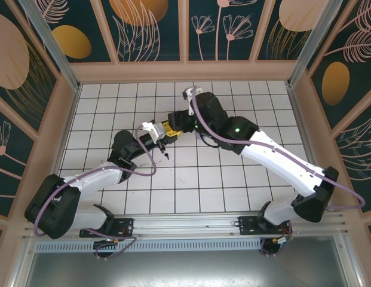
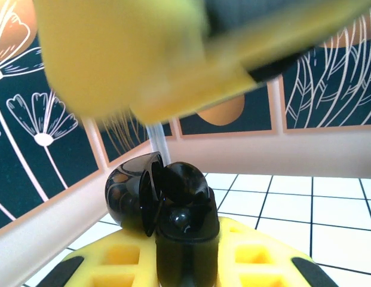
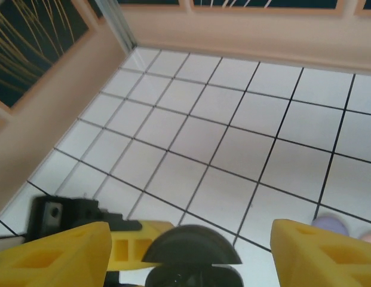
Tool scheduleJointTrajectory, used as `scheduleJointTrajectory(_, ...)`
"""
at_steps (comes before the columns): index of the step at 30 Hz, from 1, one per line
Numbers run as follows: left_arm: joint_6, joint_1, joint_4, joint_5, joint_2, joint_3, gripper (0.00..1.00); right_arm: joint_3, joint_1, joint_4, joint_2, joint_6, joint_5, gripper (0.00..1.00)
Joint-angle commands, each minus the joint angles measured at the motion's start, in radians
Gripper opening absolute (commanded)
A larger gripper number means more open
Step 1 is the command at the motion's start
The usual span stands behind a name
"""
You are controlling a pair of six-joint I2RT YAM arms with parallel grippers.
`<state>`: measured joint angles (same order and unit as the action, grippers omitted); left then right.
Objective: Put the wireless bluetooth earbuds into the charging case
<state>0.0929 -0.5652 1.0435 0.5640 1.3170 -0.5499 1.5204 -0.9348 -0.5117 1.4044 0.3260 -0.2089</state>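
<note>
In the overhead view the left arm reaches up from the lower left corner to the middle of the white tiled floor (image 1: 245, 179). Its wrist view shows the left gripper (image 2: 185, 263) at the bottom centre of the frame. Its yellow fingers (image 2: 122, 257) are clamped on either side of a glossy black case (image 2: 182, 206), which stands upright with its lid swung open to the left. Whether anything sits inside the case cannot be told.

Just below the two grippers in the overhead view, a tiny black piece lies alone on a tile. It looks like a black earbud (image 1: 166, 155), apart from both grippers.

The right gripper (image 3: 188, 251) meets the left one at mid-frame in the overhead view. In its own view its fingers (image 3: 54, 254) stand wide apart at the lower corners, with the dark dome of the case between them, touching neither.

At the lower right edge of that view, a blurred lilac shape (image 3: 330, 226) and a pink shape (image 3: 368, 237) rest on the floor.
</note>
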Motion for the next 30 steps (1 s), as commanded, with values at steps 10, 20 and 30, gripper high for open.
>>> scheduleJointTrajectory(10, -0.044, -0.004, 0.057, 0.02, 0.006, -0.019, 0.0, -0.065, 0.096, 0.046, -0.172, 0.082, 0.094, 0.74)
scheduleJointTrajectory(20, -0.036, -0.004, 0.029, 0.047, -0.008, -0.037, 0.0, -0.145, 0.096, -0.004, -0.118, -0.016, 0.167, 0.86)
scheduleJointTrajectory(30, -0.032, -0.004, -0.002, 0.065, -0.008, -0.059, 0.0, -0.153, 0.097, -0.013, -0.085, -0.039, 0.189, 0.87)
